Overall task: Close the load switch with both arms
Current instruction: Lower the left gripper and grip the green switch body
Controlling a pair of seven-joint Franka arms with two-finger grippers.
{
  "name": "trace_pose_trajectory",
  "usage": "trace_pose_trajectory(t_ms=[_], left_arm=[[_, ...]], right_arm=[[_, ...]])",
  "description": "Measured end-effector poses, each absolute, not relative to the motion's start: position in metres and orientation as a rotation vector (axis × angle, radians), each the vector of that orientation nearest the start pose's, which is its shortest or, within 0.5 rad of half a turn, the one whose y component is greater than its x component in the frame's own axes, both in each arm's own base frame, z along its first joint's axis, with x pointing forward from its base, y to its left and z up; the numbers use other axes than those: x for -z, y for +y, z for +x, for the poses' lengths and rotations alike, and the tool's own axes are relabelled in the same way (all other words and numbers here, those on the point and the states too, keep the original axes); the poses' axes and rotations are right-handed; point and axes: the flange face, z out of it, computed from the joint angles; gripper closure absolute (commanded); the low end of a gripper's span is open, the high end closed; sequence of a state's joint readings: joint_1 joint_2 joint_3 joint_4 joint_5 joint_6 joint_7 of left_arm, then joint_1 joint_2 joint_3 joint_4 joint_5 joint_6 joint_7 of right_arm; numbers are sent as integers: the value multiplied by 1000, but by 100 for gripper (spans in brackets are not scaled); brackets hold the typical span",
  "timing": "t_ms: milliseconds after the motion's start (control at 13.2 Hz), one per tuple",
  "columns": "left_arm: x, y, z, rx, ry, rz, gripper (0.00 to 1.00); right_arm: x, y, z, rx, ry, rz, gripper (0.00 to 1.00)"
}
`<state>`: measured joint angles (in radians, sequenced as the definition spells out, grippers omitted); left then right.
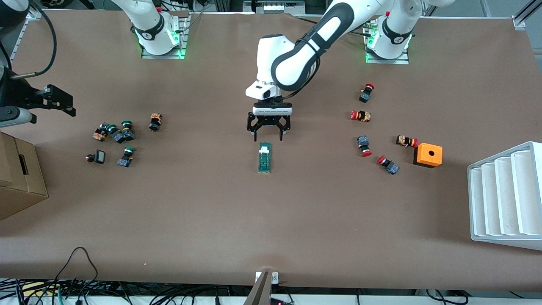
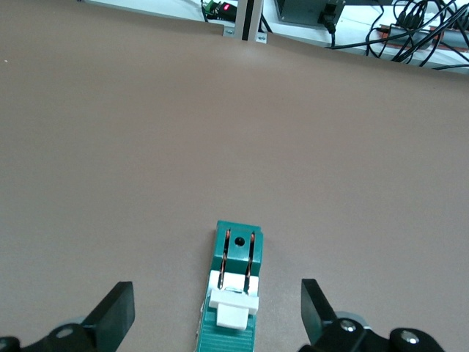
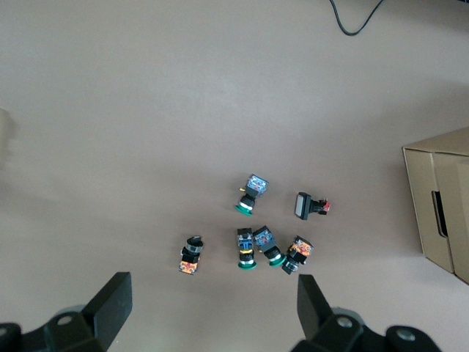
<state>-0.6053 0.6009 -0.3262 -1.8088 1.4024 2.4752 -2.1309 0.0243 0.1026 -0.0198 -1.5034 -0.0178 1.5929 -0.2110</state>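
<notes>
The load switch [image 1: 265,157] is lying flat near the middle of the table [image 1: 271,220], its long axis running from the robots' edge toward the front camera's edge, white tab pointing at the robots' edge. Nothing is crowding it. The left gripper [image 1: 269,136] is hanging well above the table, short of the tab end on the robots' side, fingers spread wide. The right gripper [image 3: 212,312] is waiting wide open over the green-capped buttons [image 1: 120,134] toward the right arm's end, near a cardboard box [image 1: 19,176]. Red-capped buttons [image 1: 372,129], an orange box [image 1: 428,155] and a white tray [image 1: 508,197] are sitting toward the left arm's end.
</notes>
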Motion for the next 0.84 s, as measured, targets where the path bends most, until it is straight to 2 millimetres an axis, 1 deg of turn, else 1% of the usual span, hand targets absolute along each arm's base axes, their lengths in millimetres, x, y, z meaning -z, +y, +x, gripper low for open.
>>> trace_pose_trajectory(t_ms=[76, 228, 380, 836], left_arm=[[-226, -521, 401, 1179, -249, -3030, 0], [-216, -522, 390, 1226, -225, -3031, 0], [-203, -521, 379, 1284, -198, -3010, 0], [-151, -524, 351, 1445, -171, -2926, 0]], right_arm=[[-595, 0, 590, -39, -383, -3135, 0], [-583, 0, 594, -72, -538, -3107, 0], [-573, 0, 598, -98, -625, -3086, 0], [-562, 4, 604, -123, -656, -3075, 0]])
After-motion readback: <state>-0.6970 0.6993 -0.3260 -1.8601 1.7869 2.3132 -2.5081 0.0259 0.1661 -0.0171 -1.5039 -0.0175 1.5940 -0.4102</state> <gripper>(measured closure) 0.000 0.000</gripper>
